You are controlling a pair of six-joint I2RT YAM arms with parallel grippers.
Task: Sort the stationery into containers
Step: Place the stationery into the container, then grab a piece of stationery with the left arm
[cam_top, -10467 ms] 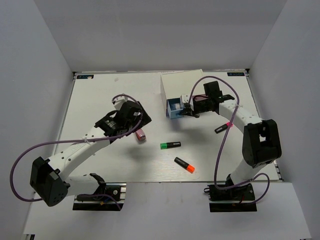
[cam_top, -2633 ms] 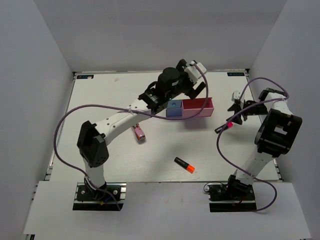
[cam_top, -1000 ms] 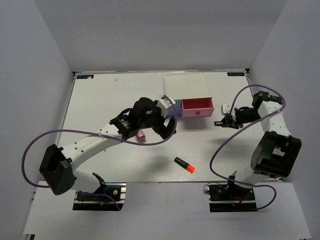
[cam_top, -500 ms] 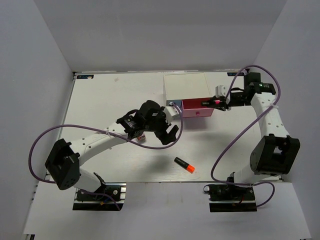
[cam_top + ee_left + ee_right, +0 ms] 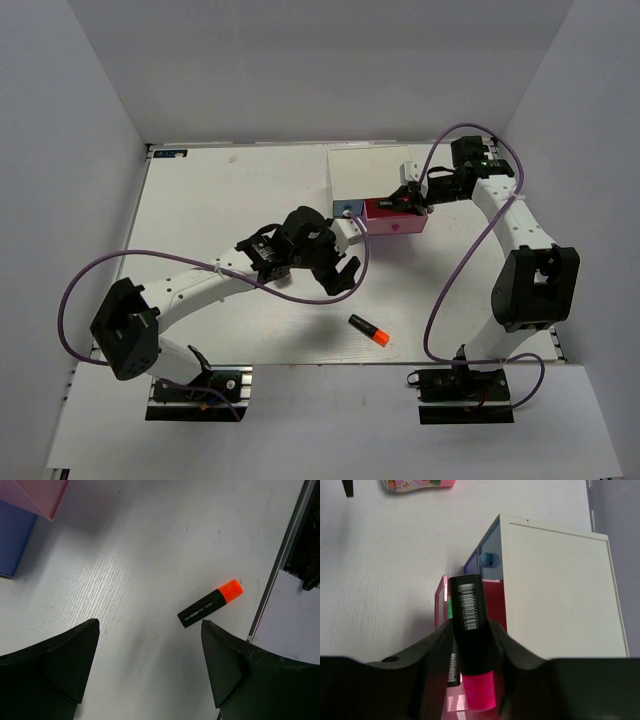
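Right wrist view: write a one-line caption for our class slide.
The right gripper is releasing the pink-capped highlighter over the open pink drawer of the white drawer box.

Highlighter (image 5: pixel 470 625) above open drawer (image 5: pixel 392 224); second highlighter (image 5: pixel 368 331) on table (image 5: pixel 220 200) before it.

black highlighter with pink cap (image 5: pixel 474 650): barcode strip, digits unreadable, being released by the right gripper (image 5: pixel 471 626)
black highlighter with orange cap (image 5: pixel 210 611): small white print, illegible
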